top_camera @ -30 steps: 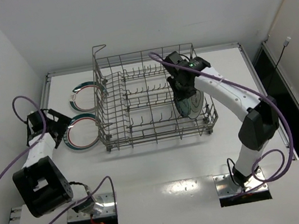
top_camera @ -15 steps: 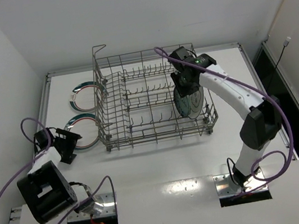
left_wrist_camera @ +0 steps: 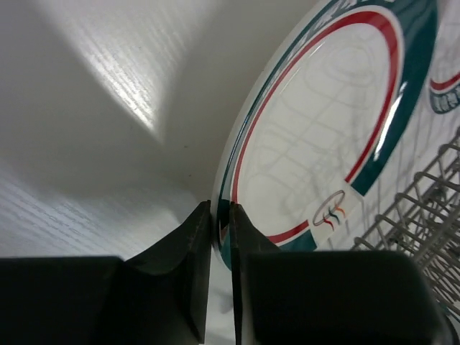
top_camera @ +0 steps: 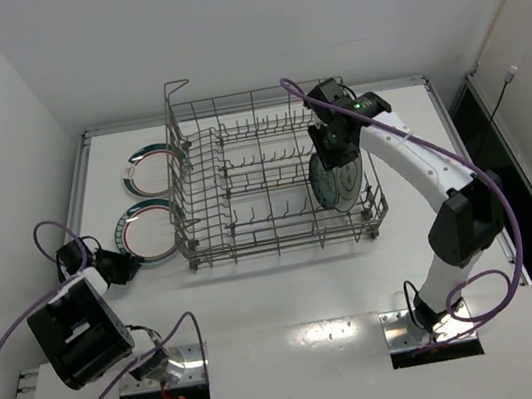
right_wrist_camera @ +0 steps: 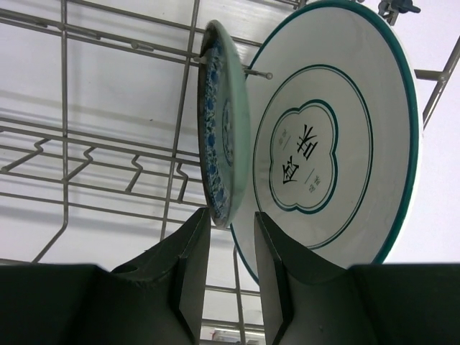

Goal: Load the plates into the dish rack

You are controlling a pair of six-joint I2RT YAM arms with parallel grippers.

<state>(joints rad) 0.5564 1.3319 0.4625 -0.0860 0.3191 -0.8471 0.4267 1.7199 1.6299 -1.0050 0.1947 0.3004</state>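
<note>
A white plate with teal-and-red rim bands [top_camera: 150, 233] [left_wrist_camera: 323, 136] lies on the table left of the dish rack [top_camera: 284, 247]. My left gripper [top_camera: 126, 264] [left_wrist_camera: 221, 212] is shut on its near rim. A second banded plate [top_camera: 150, 169] [left_wrist_camera: 449, 93] lies farther back, partly behind the rack's corner. In the rack's right end two plates stand on edge: a small teal-blue patterned one [right_wrist_camera: 223, 129] and a larger white ringed one [top_camera: 345, 187] [right_wrist_camera: 338, 122]. My right gripper [top_camera: 333, 153] [right_wrist_camera: 231, 219] is open, straddling the patterned plate's rim with a gap on one side.
The rack's tall wire loop [top_camera: 175, 92] rises at its back left corner. The rack's wires [left_wrist_camera: 424, 208] run close to the right of the gripped plate. Walls close in the table at the left and the back.
My left arm drew back toward the near edge, and its jaws went from wide open to shut on the banded plate's rim. My right wrist shifted slightly right; the racked plates stayed put.
</note>
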